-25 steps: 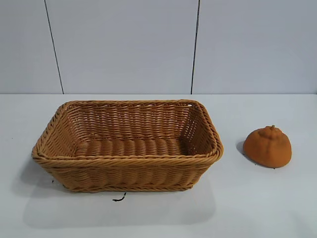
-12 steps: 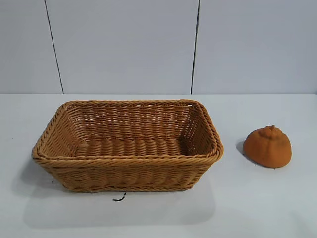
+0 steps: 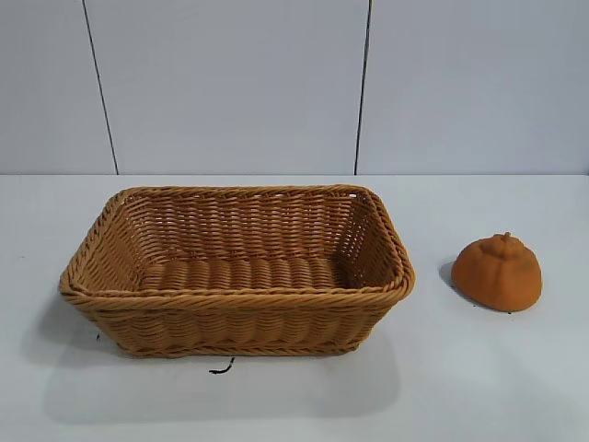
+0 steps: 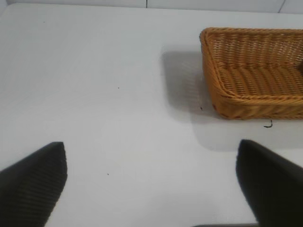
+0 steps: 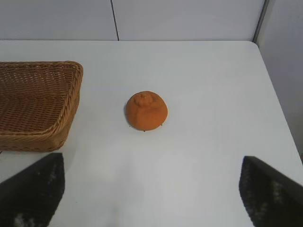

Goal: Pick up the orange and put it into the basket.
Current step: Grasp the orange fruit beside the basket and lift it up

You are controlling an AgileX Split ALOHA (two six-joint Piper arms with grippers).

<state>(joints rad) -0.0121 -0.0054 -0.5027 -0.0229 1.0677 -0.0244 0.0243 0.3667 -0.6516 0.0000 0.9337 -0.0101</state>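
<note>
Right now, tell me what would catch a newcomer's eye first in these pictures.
The big wicker basket stands empty at the table's middle-left in the exterior view. The orange sits alone on the white table to its right, apart from it. In the wrist views, the left gripper and right gripper hang open above the table, the right one facing the orange.

The orange is a dull, matte, lumpy dome with ridged segments and a small stem nub on top. It sits flat side down on the white desk, to the right of the basket and clearly apart from it. The basket is a large rectangular wicker one, tan-brown, with sloping woven sides and a braided rim; it stands upright, holding nothing.
</note>
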